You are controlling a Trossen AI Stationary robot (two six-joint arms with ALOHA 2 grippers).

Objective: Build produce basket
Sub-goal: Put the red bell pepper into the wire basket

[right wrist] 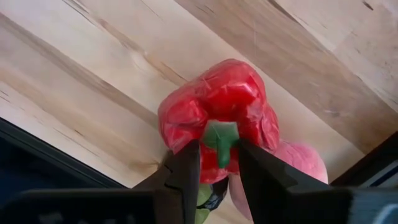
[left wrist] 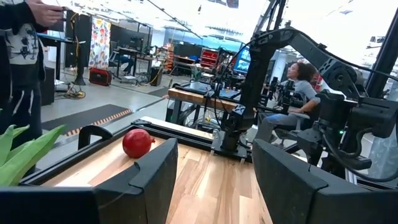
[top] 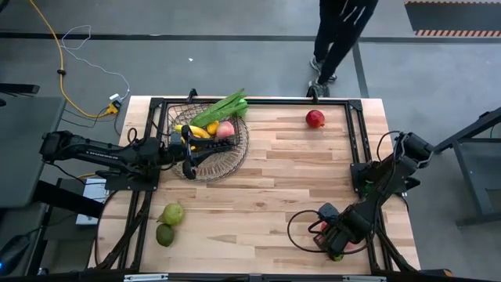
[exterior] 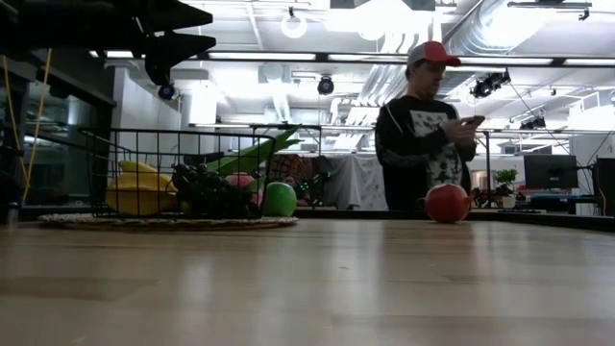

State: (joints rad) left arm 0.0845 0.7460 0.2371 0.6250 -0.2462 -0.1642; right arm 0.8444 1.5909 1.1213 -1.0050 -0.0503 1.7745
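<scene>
Pale wood planks of the table [top: 297, 180] carry the scene from above: the basket [top: 235, 160] sits at the far left with produce [top: 225, 130] in it, the left hand [top: 190, 159] hovering over it, the right hand [top: 335, 244] low at the near right edge, and a red fruit [top: 315, 118] and two green fruits [top: 168, 223] lie outside. At table height the basket [exterior: 115, 154] stands loosely piled, so a careless drop could spill it, while the left wrist view shows that hand's fingers [left wrist: 155, 180] parted and empty. The right wrist view shows the right hand [right wrist: 219, 165] still open around the green stem [right wrist: 219, 140] of a red pepper [right wrist: 217, 106], which would make a thin hold likely to slip or twist in a lift.
</scene>
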